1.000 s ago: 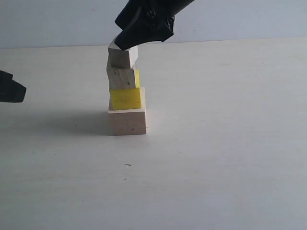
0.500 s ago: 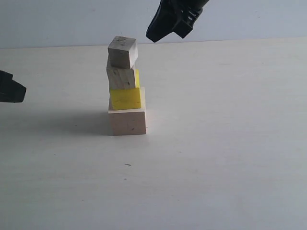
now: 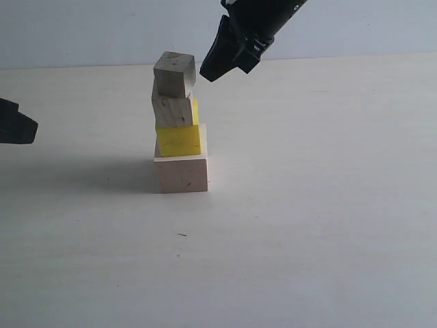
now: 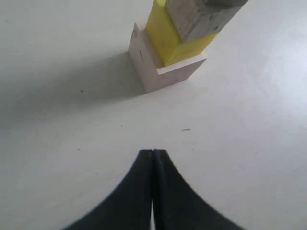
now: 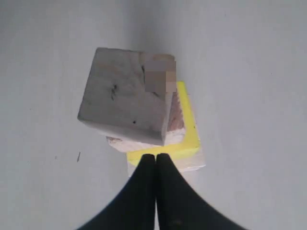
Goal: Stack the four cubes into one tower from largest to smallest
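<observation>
One pale table (image 3: 321,205) bore the tower (image 3: 176,116), which stood just below and beside the right gripper (image 3: 209,74); its fingers were pressed together, pinching nothing. The large wooden cube (image 3: 181,174) sat lowest, farthest from that gripper, then the yellow cube (image 3: 179,141), the medium wooden cube (image 3: 172,111) slightly askew, and the smallest wooden cube (image 3: 174,74) nearest the fingertips yet apart from them. The left gripper (image 4: 152,154), likewise pressed together and empty, hung well apart from the tower, facing its base
</observation>
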You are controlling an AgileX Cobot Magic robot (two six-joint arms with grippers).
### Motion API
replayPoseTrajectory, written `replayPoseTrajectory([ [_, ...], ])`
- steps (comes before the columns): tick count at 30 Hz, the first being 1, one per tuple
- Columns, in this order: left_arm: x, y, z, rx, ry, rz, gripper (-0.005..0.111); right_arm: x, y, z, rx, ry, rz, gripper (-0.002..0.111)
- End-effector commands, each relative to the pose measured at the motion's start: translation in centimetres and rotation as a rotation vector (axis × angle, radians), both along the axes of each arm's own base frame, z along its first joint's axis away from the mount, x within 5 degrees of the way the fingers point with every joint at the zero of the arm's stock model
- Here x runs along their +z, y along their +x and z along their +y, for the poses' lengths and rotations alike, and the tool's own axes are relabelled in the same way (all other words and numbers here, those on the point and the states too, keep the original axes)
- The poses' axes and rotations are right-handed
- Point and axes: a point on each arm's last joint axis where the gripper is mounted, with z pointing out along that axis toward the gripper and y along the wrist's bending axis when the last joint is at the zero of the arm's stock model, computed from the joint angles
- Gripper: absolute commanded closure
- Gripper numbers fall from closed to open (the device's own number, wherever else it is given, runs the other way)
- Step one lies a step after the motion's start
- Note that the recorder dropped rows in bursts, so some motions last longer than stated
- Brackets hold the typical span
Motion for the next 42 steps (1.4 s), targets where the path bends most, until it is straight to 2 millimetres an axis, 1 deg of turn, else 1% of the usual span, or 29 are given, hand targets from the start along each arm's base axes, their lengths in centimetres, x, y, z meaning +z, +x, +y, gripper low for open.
replayPoseTrajectory([
  [1, -0.05, 0.24, 0.03, 0.008, 0.0, -0.017, 0.107, 0.28, -0.13, 0.24, -0.005, 0.027, 0.009, 0.108],
  [14, -0.04, 0.26, 0.03, 0.009, -0.001, -0.019, 0.107, 0.7, -0.26, 0.7, -0.009, 0.095, 0.033, 0.108],
  [25, -0.05, 0.24, 0.03, 0.008, 0.0, -0.016, 0.107, 0.81, -0.29, 0.81, -0.012, 0.112, 0.04, 0.108],
  [33, -0.06, 0.23, 0.03, 0.008, 0.0, -0.015, 0.107, 0.68, -0.25, 0.77, -0.009, 0.104, 0.037, 0.108],
  [42, -0.07, 0.21, 0.03, 0.007, 0.001, -0.013, 0.107, 0.37, -0.02, 0.44, -0.016, 0.055, 0.008, 0.108],
])
